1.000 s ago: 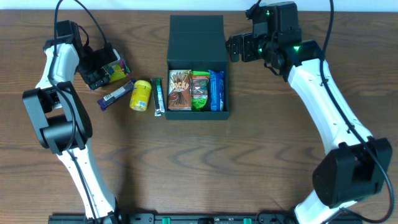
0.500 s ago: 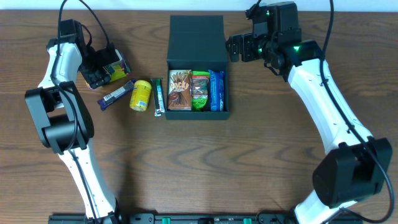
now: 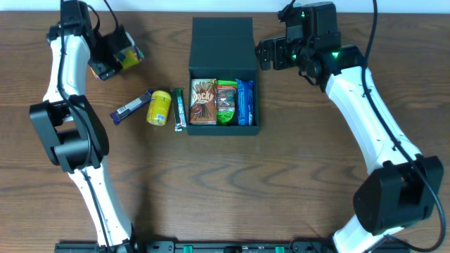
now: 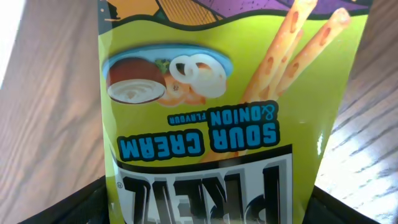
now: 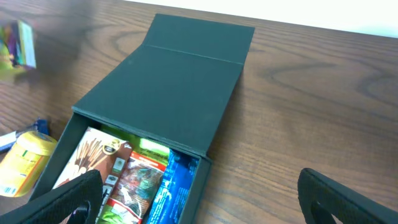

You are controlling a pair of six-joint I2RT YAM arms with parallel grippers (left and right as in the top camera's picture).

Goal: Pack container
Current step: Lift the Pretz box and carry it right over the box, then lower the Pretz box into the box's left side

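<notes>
Left fingers [image 3: 107,69] clamp a pretzel packet [image 3: 125,56]; between them and the container [image 3: 223,130] lie a purple bar [image 3: 131,107], yellow tub [image 3: 159,107], green stick [image 3: 178,109]. Right fingers [image 3: 263,55] spread empty beside its lid [image 3: 222,31].

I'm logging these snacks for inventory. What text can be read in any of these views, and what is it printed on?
"SOUR CREAM & ONION FLAVOUR": upside down on the yellow-green packet held in the left gripper.
Big black letters next to it: cut off by the picture's edge, not readable for sure.
Packets in the container: the brown one seems to say "Pocky"; other print too small to read.
Loose snacks beside it: print too small to read.
</notes>
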